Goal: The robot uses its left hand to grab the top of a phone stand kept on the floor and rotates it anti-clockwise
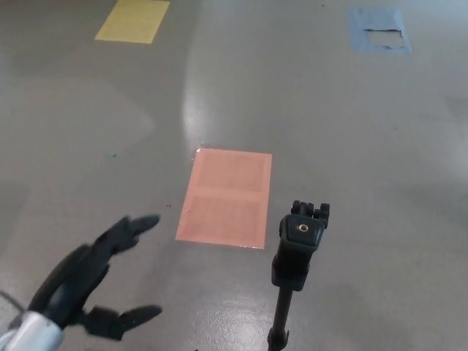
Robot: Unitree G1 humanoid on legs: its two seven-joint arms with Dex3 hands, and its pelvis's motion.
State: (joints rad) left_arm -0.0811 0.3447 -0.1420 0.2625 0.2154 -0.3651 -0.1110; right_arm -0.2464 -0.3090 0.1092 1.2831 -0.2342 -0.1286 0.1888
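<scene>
Here the left robot hand [88, 281] hangs spread and empty, well apart from the phone stand [296, 256]

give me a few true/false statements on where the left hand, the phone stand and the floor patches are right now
1. The left hand is open, its fingers spread. True.
2. The left hand is gripping the top of the phone stand. False: it is well to the stand's left, touching nothing.
3. The orange patch lies between hand and stand, a little farther out. True.
4. The yellow patch lies at the far right. False: it is far left; the blue patch is far right.
5. The right hand is reaching in. False: it is not in view.
</scene>
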